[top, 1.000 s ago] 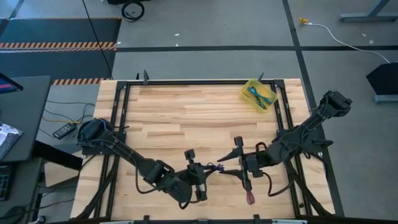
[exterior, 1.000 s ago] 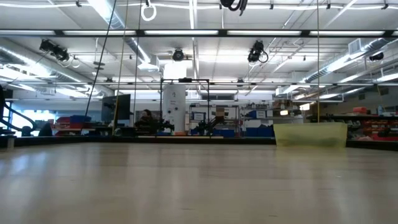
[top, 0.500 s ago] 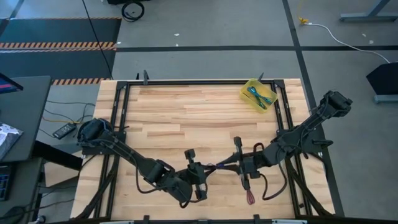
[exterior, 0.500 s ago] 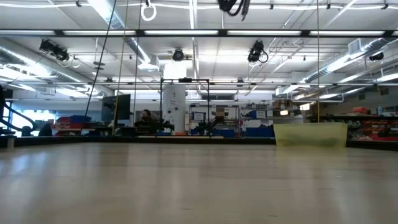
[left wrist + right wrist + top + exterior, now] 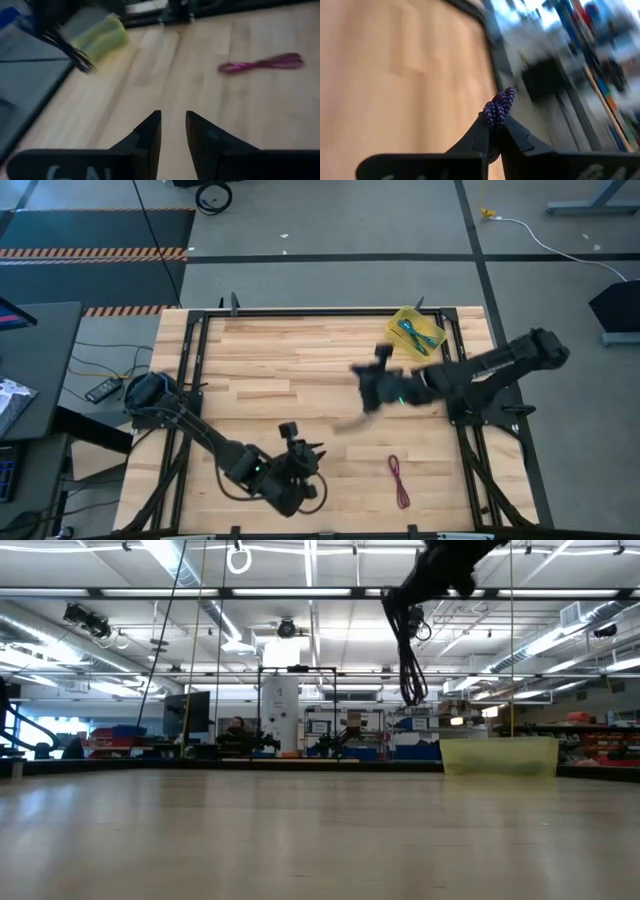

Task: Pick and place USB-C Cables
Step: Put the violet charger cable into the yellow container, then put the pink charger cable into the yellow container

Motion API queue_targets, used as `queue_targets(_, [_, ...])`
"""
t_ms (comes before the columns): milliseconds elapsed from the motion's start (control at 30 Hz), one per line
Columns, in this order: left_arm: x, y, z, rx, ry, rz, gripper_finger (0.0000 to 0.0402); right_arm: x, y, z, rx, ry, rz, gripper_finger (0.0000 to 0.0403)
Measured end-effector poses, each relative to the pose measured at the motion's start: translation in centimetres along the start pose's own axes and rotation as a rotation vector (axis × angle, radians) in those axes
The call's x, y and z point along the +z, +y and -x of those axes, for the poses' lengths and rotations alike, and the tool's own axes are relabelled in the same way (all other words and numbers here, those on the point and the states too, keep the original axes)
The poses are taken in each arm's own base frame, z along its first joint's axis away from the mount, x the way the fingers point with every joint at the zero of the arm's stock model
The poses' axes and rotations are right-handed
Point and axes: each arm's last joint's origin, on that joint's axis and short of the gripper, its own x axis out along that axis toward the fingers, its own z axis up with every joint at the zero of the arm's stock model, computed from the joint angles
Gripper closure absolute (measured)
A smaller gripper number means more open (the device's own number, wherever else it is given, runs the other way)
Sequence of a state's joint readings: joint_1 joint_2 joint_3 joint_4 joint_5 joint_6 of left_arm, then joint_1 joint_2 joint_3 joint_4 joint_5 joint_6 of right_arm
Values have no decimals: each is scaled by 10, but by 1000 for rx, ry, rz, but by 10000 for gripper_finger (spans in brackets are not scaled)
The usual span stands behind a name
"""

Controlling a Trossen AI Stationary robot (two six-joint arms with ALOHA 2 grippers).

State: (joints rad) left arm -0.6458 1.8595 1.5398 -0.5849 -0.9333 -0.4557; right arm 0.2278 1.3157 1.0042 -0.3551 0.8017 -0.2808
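A dark blue-purple USB-C cable (image 5: 501, 104) is held above the table's middle right by my right gripper (image 5: 360, 392), which is shut on it. In the low view it dangles as a dark loop (image 5: 410, 655). A maroon cable (image 5: 398, 480) lies flat on the wood near the front edge, also seen in the left wrist view (image 5: 260, 64). My left gripper (image 5: 312, 450) hovers at the front centre, open, with nothing between its fingers (image 5: 150, 131). The yellow bin (image 5: 402, 315) at the far right holds green and teal cables (image 5: 418, 334). My right gripper pinches the blue-purple cable bundle between its two fingertips (image 5: 481, 131). A short braided end (image 5: 504, 98) sticks out past the tips. The rest of the cable hangs slack below the gripper, lifted clear of the table.
Black frame rails (image 5: 455, 370) run along the table's sides and far edge, close to the bin. Bare wood (image 5: 280, 370) lies between the arms and the far edge. The room with shelves and machines shows behind the table in the low view.
The blue-purple cable has passed from my left gripper to my right one. My right gripper has come down and swung toward the far right, toward the yellow bin, carrying the cable clear of the table. My left gripper has let go and drawn back toward the near left.
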Motion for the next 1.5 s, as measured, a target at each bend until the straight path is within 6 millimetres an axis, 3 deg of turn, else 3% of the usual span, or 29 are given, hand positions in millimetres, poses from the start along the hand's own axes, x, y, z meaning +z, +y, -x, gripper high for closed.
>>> queue_targets(200, [-6,0,2,-10,39,60,304,-29,-74,-36,-107,318,-145,380])
queue_targets(333, [-10,-3,6,-15,44,65,304,-54,-119,-48,-144,468,-242,380])
queue_targets(567, [-13,-9,15,-49,50,74,310,-96,-163,-60,-103,614,-377,380])
queue_targets(867, [-14,-10,16,-54,50,76,312,-135,-175,-71,-47,846,-428,380])
queue_targets(1167, [-17,-15,20,-64,51,86,312,-160,-162,-103,61,1021,-426,361])
queue_targets(1333, [-20,-18,25,-76,57,95,312,-161,-157,-114,86,1007,-421,299])
queue_targets(1500, [-21,-19,27,-79,59,87,312,-157,-157,-111,52,996,-392,215])
